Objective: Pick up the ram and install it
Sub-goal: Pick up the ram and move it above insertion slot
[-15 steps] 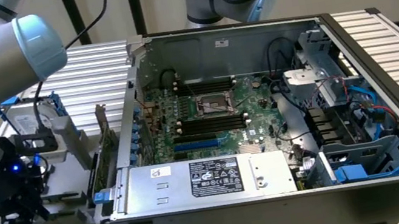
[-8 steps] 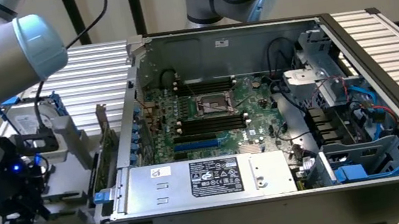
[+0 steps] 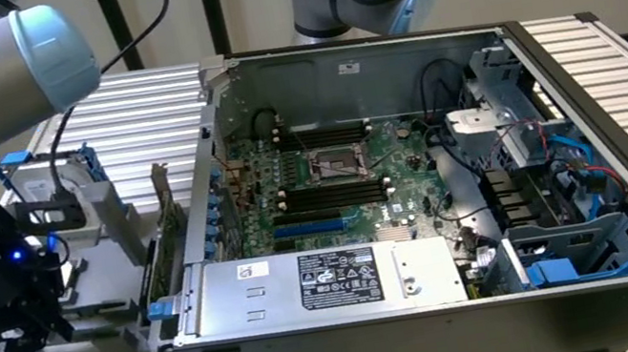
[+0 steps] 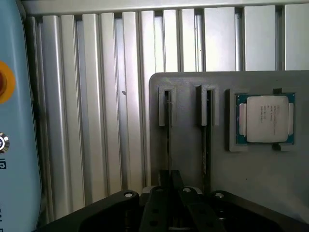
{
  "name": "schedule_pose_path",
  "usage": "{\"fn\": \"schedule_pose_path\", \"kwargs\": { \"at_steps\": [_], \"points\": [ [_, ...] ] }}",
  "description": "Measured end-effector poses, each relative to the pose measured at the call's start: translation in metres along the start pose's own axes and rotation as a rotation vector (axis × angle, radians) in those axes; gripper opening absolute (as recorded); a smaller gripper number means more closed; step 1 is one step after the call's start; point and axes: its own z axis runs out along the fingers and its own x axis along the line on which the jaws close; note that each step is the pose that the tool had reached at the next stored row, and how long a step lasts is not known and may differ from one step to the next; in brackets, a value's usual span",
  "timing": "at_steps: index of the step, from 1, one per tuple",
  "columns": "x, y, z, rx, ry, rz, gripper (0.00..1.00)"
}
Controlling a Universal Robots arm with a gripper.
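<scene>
Slatted table point(image 4: 91, 121) under downturned claw point(image 4: 170, 178)

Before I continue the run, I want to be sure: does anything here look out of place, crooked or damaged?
Nothing looks damaged or spilled. The ram and a second stick stand straight in slots of the grey holder, and the processor lies flat in its pocket. The computer case is open, which suits the task.
</scene>
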Motion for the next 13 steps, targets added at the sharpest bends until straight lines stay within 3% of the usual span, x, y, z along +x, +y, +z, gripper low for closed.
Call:
{"fn": "schedule_pose_path", "kwargs": {
  "at_steps": [13],
  "points": [
    [0.0,-0.0021,-0.0573,0.0,0.0001,0.0,0.13]
  ]
}}
